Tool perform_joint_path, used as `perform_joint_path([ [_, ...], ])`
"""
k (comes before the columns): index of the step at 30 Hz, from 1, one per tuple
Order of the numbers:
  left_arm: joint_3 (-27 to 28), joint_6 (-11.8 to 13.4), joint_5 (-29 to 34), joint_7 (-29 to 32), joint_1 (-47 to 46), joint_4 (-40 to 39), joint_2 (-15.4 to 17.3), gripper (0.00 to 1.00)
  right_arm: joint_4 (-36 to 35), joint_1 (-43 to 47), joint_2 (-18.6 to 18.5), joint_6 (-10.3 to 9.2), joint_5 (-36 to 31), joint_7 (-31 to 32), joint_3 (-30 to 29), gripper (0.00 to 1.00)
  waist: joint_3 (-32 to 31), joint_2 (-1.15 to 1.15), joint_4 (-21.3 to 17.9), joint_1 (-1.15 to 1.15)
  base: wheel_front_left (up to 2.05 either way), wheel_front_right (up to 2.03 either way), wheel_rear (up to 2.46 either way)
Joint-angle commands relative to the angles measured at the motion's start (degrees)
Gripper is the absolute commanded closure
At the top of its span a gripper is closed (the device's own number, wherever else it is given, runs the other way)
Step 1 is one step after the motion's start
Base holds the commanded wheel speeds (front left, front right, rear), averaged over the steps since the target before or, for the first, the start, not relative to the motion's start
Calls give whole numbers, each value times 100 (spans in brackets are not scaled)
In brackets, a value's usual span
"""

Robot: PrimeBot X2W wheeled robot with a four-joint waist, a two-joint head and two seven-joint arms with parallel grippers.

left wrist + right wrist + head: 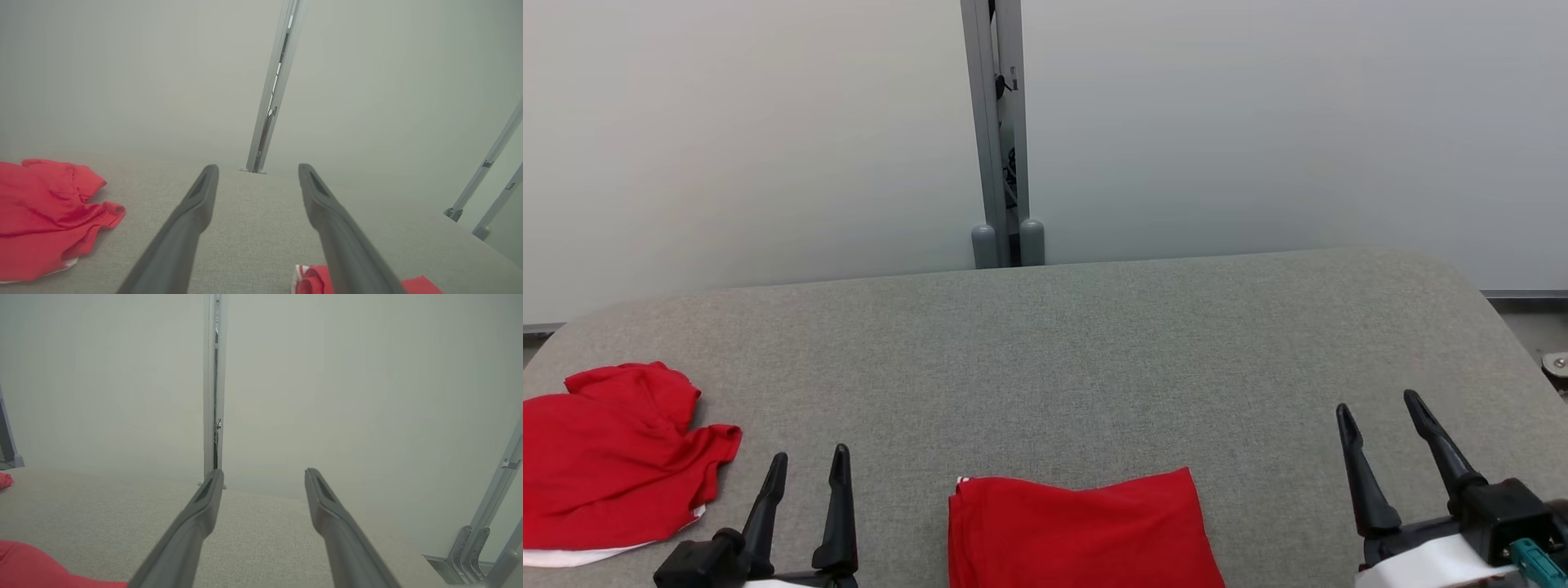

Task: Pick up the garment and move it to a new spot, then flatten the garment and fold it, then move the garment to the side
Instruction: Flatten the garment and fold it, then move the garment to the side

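Note:
A folded red garment [1082,531] lies flat at the near middle of the grey table [1094,343]; its corner shows in the left wrist view [314,281] and the right wrist view [28,565]. A crumpled red garment [613,461] with a white edge sits at the table's left end, also seen from the left wrist [45,216]. My left gripper [810,457] hovers open between the two, touching neither. My right gripper [1380,404] stands open at the near right over bare cloth. Both hold nothing [257,167] [263,471].
Pale wall panels stand behind the table, joined by a grey metal post [1001,131] at the back middle. The table's far corners are rounded. Metal frame legs [490,514] stand off the right edge.

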Motion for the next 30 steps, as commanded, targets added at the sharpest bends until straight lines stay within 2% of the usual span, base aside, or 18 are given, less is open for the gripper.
perform_joint_path([
  [1, 24, 52, -43, -18, 71, 19, 18, 0, 18, 69, 8, 0, -42, -8, -59, 0, -1, 0, -3, 0, 0, 0, 0],
  [4, 39, 80, -132, -18, 92, 84, 21, 0, 177, 118, 105, 1, 28, -8, -148, 0, -2, 0, -12, 0, 0, 0, 0],
  [10, -27, -65, 88, -18, 92, 180, 19, 0, 339, 55, 180, 1, 101, -9, -211, 0, 6, 0, 28, 0, 0, 0, 0],
  [13, -116, -163, 312, -18, 137, 224, 20, 0, 384, -2, 187, 1, 159, -9, -180, 0, 3, 0, 67, 0, 0, 0, 0],
  [17, -189, -212, 313, -19, 146, 257, 18, 0, 640, -43, 180, 1, 478, -9, 75, 0, 12, 0, 167, 0, 0, 0, 0],
  [20, -243, -254, 326, -19, 118, 278, 21, 0, 1280, -106, 38, 1, 1133, 59, 590, 0, 43, 0, 270, 0, 0, 0, 0],
  [22, -248, -263, 340, -19, 103, 309, 20, 0, 1583, -267, -133, 1, 1706, 354, 1031, 0, 85, 0, 341, 0, 0, 0, 0],
  [25, -220, -294, 373, -18, 68, 349, 20, 0, 1816, -405, -372, 3, 2748, 928, 1630, 0, 169, 0, 452, 0, 0, 0, 0],
  [30, -211, -353, 414, -18, 33, 401, 22, 0, 1989, -613, -774, 2, 4243, 1797, 2247, 0, 291, 0, 642, 0, 0, 0, 0],
])
